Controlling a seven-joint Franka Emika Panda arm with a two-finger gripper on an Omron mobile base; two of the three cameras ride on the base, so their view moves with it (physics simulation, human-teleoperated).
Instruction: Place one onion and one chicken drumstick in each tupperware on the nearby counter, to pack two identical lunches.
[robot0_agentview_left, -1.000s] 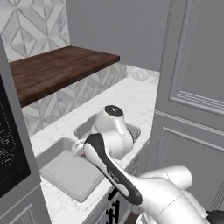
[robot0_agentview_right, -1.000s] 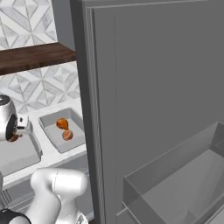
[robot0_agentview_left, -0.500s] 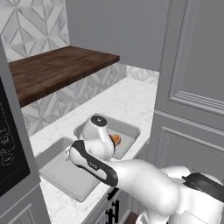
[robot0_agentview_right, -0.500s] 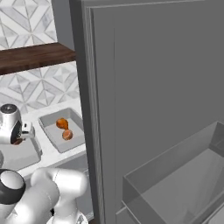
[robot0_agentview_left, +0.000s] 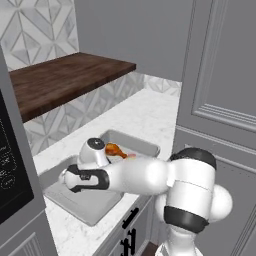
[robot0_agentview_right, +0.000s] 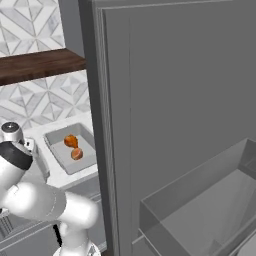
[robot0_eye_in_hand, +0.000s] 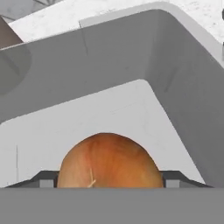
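Note:
In the hand view an orange-tan onion (robot0_eye_in_hand: 107, 164) sits between my two dark fingertips (robot0_eye_in_hand: 46, 180), and my gripper (robot0_eye_in_hand: 107, 180) is shut on it. The onion hangs just above the pale floor of a light-grey tupperware (robot0_eye_in_hand: 175, 74), near one of its corners. From the left base view my arm reaches left over this nearer tupperware (robot0_agentview_left: 87, 207). The farther tupperware (robot0_agentview_left: 134, 140) holds a chicken drumstick (robot0_agentview_left: 114, 149) and another onion (robot0_agentview_left: 131, 156). The right base view shows that tupperware (robot0_agentview_right: 88, 135) with its drumstick (robot0_agentview_right: 71, 141) and onion (robot0_agentview_right: 76, 154).
Both containers stand on the white marble counter (robot0_agentview_left: 150, 112). A dark wooden shelf (robot0_agentview_left: 65, 80) hangs above the counter. A tall grey cabinet (robot0_agentview_left: 220, 100) rises on the right. An open grey drawer (robot0_agentview_right: 200, 200) shows at lower right in the right base view.
My arm has swung left and down, from above the nearer tupperware into it, with the onion still held.

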